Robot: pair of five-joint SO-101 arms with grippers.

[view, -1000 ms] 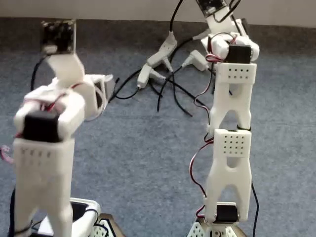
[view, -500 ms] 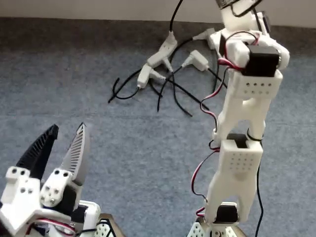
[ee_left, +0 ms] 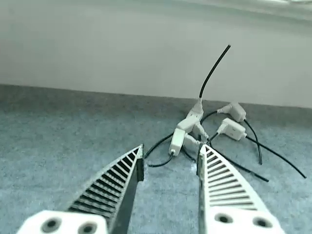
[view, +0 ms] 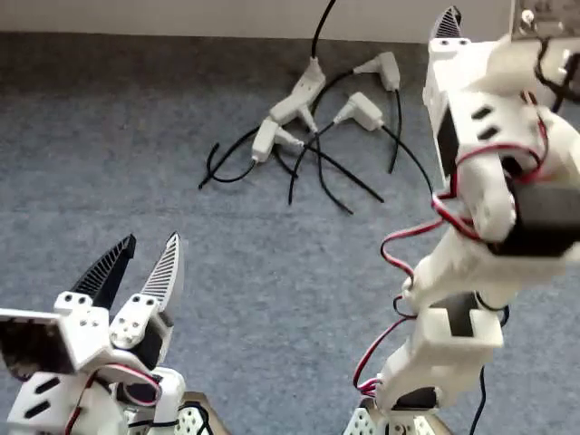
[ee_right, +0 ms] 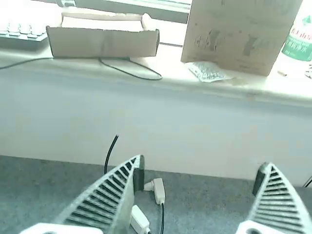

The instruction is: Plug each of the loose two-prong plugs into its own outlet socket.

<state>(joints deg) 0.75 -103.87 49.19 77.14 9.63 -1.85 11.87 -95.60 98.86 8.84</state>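
Several white two-prong plugs and socket pieces with black cords lie tangled on the grey carpet at the back: a socket piece (view: 304,91), another white piece (view: 265,136), and two plugs (view: 362,111) (view: 381,65). My left gripper (view: 150,239) is raised at the front left, open and empty, pointing at the pile. In the left wrist view, the white piece (ee_left: 176,141) and a plug (ee_left: 233,129) lie well beyond the left gripper (ee_left: 171,147). My right gripper (ee_right: 201,162) is wide open and empty, raised at the back right, with a plug (ee_right: 157,189) below it. One of its fingers (view: 447,23) shows in the high view.
Loose black cords (view: 326,172) spread over the carpet in front of the pile. A pale wall (ee_left: 122,48) bounds the carpet at the back, and a ledge with cardboard boxes (ee_right: 102,39) runs above it. Bare carpet (view: 272,272) lies between the arms.
The left arm has drawn back and turned at the front left, its gripper now aimed at the pile. The right arm has swung back and to the right, away from the plugs.
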